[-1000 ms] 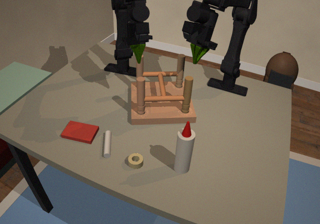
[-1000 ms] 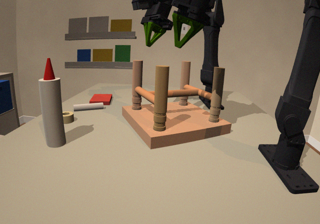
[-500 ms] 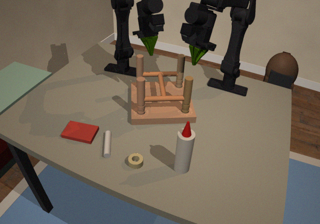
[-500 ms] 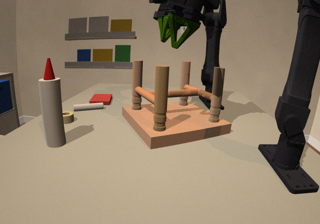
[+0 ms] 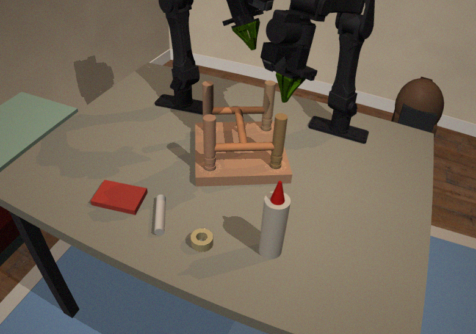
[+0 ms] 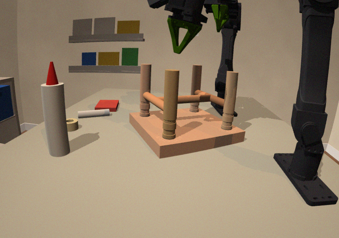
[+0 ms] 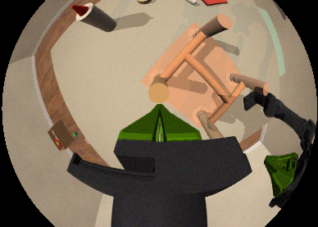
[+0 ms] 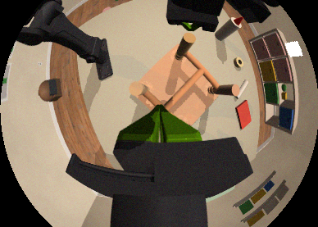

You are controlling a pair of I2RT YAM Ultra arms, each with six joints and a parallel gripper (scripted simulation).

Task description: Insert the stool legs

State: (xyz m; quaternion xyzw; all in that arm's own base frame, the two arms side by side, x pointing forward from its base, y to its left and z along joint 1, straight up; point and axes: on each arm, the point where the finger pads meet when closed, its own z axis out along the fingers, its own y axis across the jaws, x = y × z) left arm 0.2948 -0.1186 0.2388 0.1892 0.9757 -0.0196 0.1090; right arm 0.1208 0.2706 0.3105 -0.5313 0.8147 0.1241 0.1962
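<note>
The wooden stool (image 5: 242, 157) lies upside down mid-table, its four legs pointing up and joined by crossbars. Ringed collars show at the base of each leg near the seat (image 6: 189, 133). My left gripper (image 5: 284, 96) is shut and empty, and hovers above the olive-toned leg (image 6: 170, 103). It also shows in the exterior view (image 6: 177, 50) and in the left wrist view (image 7: 159, 111), where that leg's top (image 7: 158, 93) lies just past the fingertips. My right gripper (image 5: 252, 45) is shut and empty, high above the stool's far side. It also shows in the exterior view (image 6: 218, 28) and in its own wrist view (image 8: 159, 111).
A tall white glue bottle (image 5: 273, 226) with a red tip stands in front of the stool. A tape ring (image 5: 201, 239), a white cylinder (image 5: 159, 214) and a red block (image 5: 119, 196) lie at the front left. The arm bases (image 5: 338, 127) stand behind the stool.
</note>
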